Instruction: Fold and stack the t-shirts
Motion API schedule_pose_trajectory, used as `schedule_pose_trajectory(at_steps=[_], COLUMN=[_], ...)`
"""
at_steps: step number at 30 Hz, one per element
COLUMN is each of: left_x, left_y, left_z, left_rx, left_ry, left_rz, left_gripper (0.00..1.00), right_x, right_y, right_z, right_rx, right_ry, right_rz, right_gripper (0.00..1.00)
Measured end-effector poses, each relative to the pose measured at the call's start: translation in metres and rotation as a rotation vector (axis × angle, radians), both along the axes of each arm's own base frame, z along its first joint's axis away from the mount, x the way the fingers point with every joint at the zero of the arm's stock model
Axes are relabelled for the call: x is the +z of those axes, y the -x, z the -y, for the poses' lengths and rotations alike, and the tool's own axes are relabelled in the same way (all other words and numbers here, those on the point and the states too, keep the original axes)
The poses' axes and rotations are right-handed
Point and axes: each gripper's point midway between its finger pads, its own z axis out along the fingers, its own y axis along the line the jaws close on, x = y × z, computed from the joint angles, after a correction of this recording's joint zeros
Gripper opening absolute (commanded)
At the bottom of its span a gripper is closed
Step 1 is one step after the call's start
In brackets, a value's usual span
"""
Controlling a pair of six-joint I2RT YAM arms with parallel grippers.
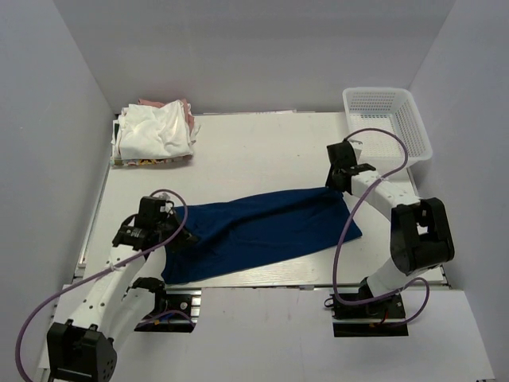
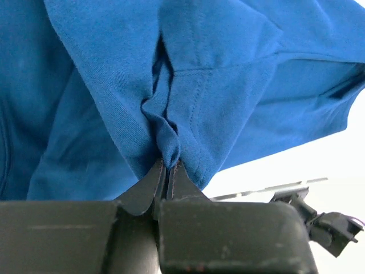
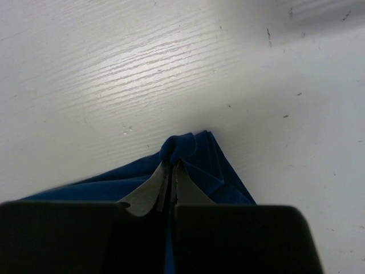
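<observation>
The left gripper point(image 2: 168, 166) and right gripper point(image 3: 171, 164) pinch the navy t-shirt point(image 1: 262, 231).
Each pair of jaws is nearly closed on a bunched fold of cloth; the shirt lies stretched out left of the basket point(image 1: 390, 119).

You're in a robotics lab test cell, not a home. The white table point(image 1: 262, 151) is boxed in by plain pale walls point(image 1: 48, 119) at the left, back and right of the top view. The left arm point(image 1: 99, 298) and right arm point(image 1: 417, 235) are bolted at the bottom edge, with purple cables point(image 1: 336, 263) looping loose. The laundry looks staged: navy t-shirt point(image 1: 262, 227) mid-frame, pile of t-shirts point(image 1: 155, 131) upper left, mesh basket point(image 1: 387, 119) upper right.
</observation>
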Motion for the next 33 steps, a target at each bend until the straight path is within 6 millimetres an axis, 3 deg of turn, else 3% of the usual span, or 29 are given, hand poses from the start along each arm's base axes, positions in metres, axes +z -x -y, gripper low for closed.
schedule_pose_trajectory(at_steps=[9,10,12,13,14,17,21,27,30,33], left_x=[-0.034,-0.035,-0.036,-0.037,-0.038,-0.040,-0.022,0.032,0.035,0.017], left_y=[0.055,0.058,0.063,0.065,0.068,0.077,0.071,0.003,-0.029,-0.051], left_z=[0.003,0.003,0.004,0.005,0.006,0.006,0.006,0.005,0.008,0.010], left_rx=[-0.027,-0.030,-0.041,-0.043,-0.049,-0.050,-0.066,-0.042,-0.027,-0.014], left_ry=[0.041,0.045,0.055,0.062,0.066,0.072,0.064,0.026,0.026,0.009], left_rz=[-0.200,-0.206,-0.212,-0.219,-0.228,-0.268,-0.238,0.034,0.112,0.085], left_gripper=[0.01,0.08,0.60,0.91,1.00,1.00,1.00,1.00,1.00,1.00], right_x=[-0.010,-0.012,-0.016,-0.019,-0.021,-0.026,-0.007,0.029,0.029,0.021], right_y=[0.014,0.016,0.020,0.023,0.026,0.038,0.043,0.031,0.023,0.016], right_z=[0.006,0.007,0.009,0.011,0.012,0.019,0.027,0.016,-0.007,-0.039], right_rx=[-0.029,-0.036,-0.053,-0.063,-0.076,-0.099,-0.120,-0.060,0.055,0.195], right_ry=[-0.001,0.001,0.000,0.003,0.003,0.017,0.038,-0.014,-0.085,-0.176], right_rz=[-0.017,-0.022,-0.031,-0.037,-0.044,-0.065,-0.030,0.070,0.096,0.087], right_gripper=[0.00,0.03,0.21,0.44,0.56,0.90,0.90,0.90,0.90,0.90])
